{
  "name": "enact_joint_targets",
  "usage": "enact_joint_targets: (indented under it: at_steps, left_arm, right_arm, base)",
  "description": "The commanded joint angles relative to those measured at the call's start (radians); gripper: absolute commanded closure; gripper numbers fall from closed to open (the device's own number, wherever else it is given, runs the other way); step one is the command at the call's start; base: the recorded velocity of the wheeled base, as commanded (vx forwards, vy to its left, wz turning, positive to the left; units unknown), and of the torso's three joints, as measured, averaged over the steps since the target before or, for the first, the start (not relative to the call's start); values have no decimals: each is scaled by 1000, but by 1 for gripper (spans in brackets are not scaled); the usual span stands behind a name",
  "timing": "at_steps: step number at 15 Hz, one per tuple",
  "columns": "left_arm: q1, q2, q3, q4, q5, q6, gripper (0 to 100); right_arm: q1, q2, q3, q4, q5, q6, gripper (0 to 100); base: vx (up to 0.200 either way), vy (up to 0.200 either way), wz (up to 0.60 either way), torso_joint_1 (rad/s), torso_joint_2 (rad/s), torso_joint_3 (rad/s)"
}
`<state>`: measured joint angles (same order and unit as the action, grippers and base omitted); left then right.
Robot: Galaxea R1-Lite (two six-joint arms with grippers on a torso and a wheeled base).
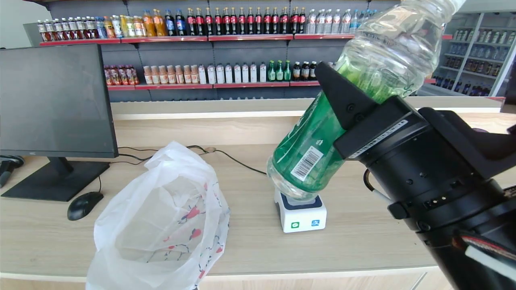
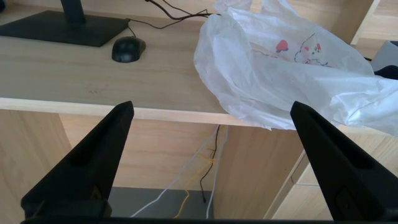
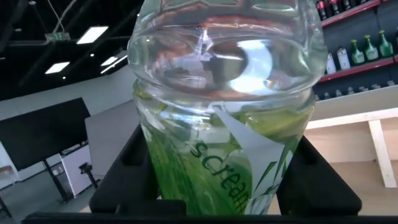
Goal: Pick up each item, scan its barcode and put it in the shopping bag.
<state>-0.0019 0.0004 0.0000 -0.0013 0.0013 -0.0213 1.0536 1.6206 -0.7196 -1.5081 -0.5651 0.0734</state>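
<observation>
As we read the counter from the left, a dark flat-screen monitor (image 1: 56,100) stands on its base, with a black computer mouse (image 1: 84,204) just beside the foot. Our left gripper (image 2: 211,109) hangs low in front of the pale wooden counter (image 2: 62,74), its fingers spread wide and holding nothing. Next comes the thin white plastic shopping bag (image 1: 161,225), its mouth gaping upward and part of it draped over the front edge. To the right sits the small white box scanner (image 1: 302,217). The clear plastic bottle with the green label (image 1: 318,149) is tilted above it, base down close over the scanner's top and barcode facing our head camera. We cannot tell whether the two touch. Our right gripper (image 3: 221,177) is clamped around the bottle's middle, at the label's upper edge. We judge the bottle smooth and slippery, with thin walls that give under pressure, and fairly heavy if full, so a firm mid-body hold seems safest
</observation>
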Motion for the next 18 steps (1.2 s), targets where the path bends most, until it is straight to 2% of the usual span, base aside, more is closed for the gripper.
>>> enact_joint_targets:
  at_steps: [1, 10, 18]
  left_arm:
    - [0, 0, 0, 0, 0, 0, 0]
    - [0, 0, 0, 0, 0, 0, 0]
    - [0, 0, 0, 0, 0, 0, 0]
  right_arm:
    - [9, -7, -14, 0, -2, 6, 100]
    - [12, -82, -11, 19, -41, 37, 100]
    - [66, -110, 65, 20, -41, 40, 100]
  base:
    - [0, 0, 0, 0, 0, 0]
    - [0, 0, 0, 0, 0, 0]
    - [0, 0, 0, 0, 0, 0]
